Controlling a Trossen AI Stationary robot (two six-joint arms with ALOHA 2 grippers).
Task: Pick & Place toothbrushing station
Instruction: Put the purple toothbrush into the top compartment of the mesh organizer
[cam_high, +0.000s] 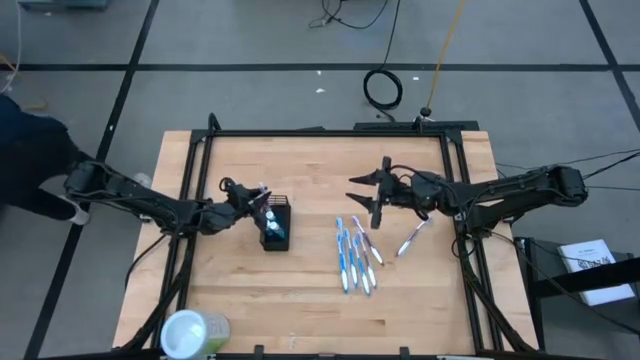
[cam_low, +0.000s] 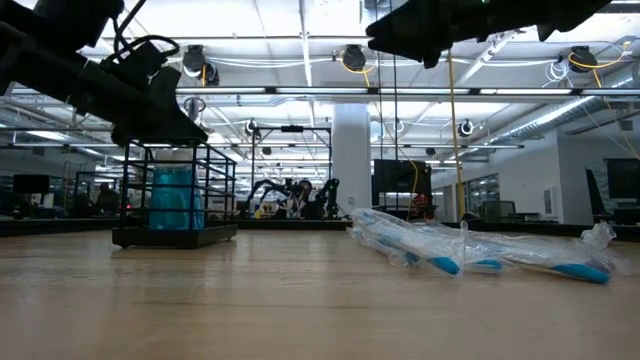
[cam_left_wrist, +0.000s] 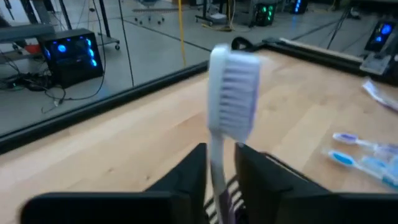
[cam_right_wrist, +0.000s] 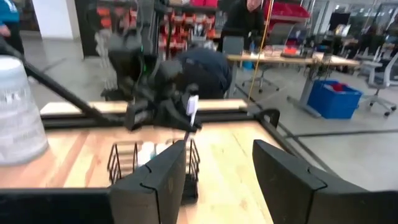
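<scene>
High view: left gripper (cam_high: 262, 198), fingers gripping a toothbrush (cam_left_wrist: 231, 93), is hovering over the mesh holder (cam_high: 276, 226) at centre-left; letting go of it likely follows. Right gripper (cam_high: 363, 187) is moving, fingers wide.

In the left wrist view the brush (cam_left_wrist: 233, 93) is blurred; its handle drops between the left tool's (cam_left_wrist: 219, 180) fingers and runs off the picture's edge, so its lower end is hidden. From above, the left tool (cam_high: 262, 200) covers part of the holder (cam_high: 276, 228), and the holder's contents are too small to tell apart. In the low view the right tool (cam_low: 425, 35) is cut off by the upper edge. The cup (cam_high: 190, 335) is cut by the lower edge.
</scene>
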